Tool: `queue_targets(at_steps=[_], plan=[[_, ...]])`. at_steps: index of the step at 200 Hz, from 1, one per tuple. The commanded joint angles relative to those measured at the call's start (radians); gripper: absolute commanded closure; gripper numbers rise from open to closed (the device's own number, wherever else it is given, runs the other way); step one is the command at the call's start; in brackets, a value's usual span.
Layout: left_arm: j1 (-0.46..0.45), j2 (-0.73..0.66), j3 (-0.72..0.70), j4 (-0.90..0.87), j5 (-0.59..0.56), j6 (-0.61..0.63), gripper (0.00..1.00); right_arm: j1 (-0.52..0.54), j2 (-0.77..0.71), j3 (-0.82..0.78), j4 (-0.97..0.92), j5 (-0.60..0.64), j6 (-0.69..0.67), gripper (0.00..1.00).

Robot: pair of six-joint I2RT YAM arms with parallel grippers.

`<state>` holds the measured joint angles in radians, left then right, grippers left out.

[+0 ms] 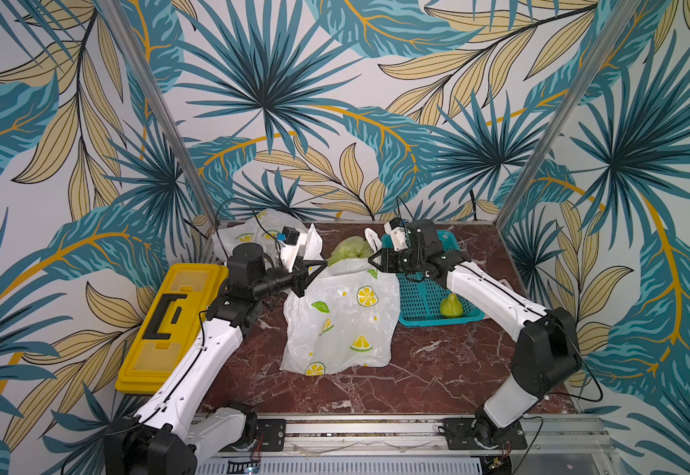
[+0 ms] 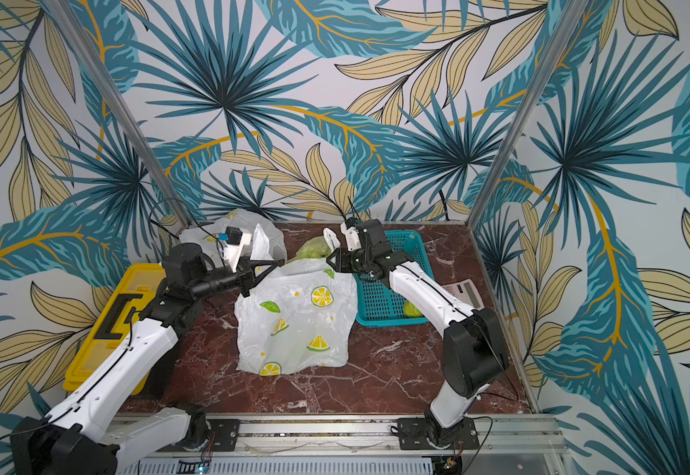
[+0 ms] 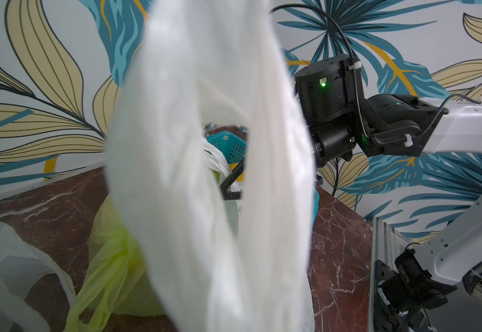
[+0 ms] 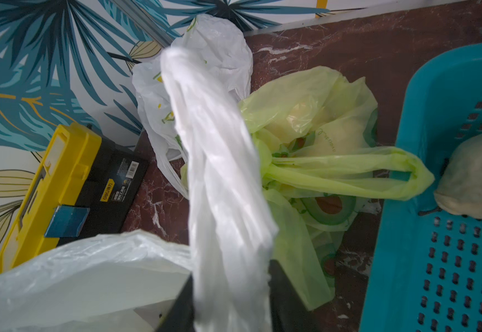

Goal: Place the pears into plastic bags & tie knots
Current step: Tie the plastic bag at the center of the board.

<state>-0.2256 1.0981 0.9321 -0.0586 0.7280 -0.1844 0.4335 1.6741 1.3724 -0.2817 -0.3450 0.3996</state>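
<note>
A white plastic bag (image 1: 339, 325) (image 2: 294, 325) with lemon-slice prints lies mid-table in both top views. My left gripper (image 1: 319, 263) (image 2: 274, 265) is shut on its left loop handle (image 3: 205, 186), which hides the jaws in the left wrist view. My right gripper (image 1: 373, 259) (image 4: 231, 287) is closing on the other handle (image 4: 222, 186), with black fingers (image 4: 287, 293) on either side of it. Behind lies a yellow-green bag (image 1: 349, 249) (image 4: 306, 115), its handles tied in a knot (image 4: 265, 165). A green pear (image 1: 451, 306) and a pale pear (image 4: 475, 178) lie in the teal basket (image 1: 421, 296).
A second white lemon-print bag (image 1: 253, 232) sits at the back left. A yellow toolbox (image 1: 166, 325) lies along the left edge. A calculator (image 2: 464, 292) rests right of the basket (image 2: 380, 300). Patterned walls enclose the marble table (image 1: 438, 362).
</note>
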Motion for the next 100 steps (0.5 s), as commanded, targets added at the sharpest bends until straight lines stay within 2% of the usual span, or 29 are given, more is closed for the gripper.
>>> queue_targets(at_steps=[1,22,36,54,88,100], plan=[[0.009,-0.023,0.003,-0.047,-0.140,-0.044,0.97,-0.003,-0.062,-0.042,0.028,0.013,-0.008,0.81],[0.009,-0.003,0.076,-0.281,-0.310,-0.010,0.96,0.000,-0.106,-0.050,0.025,-0.018,-0.038,0.85],[0.008,0.040,0.137,-0.424,-0.310,0.033,0.94,0.017,-0.134,-0.049,0.006,-0.041,-0.087,0.87],[0.009,0.114,0.203,-0.514,-0.212,0.064,0.97,0.058,-0.156,-0.049,-0.028,-0.030,-0.207,0.90],[0.005,0.261,0.283,-0.529,0.139,0.140,0.95,0.149,-0.174,-0.020,-0.076,0.016,-0.482,0.92],[0.001,0.312,0.314,-0.542,0.206,0.175,0.95,0.171,-0.176,-0.005,-0.076,0.009,-0.560,0.93]])
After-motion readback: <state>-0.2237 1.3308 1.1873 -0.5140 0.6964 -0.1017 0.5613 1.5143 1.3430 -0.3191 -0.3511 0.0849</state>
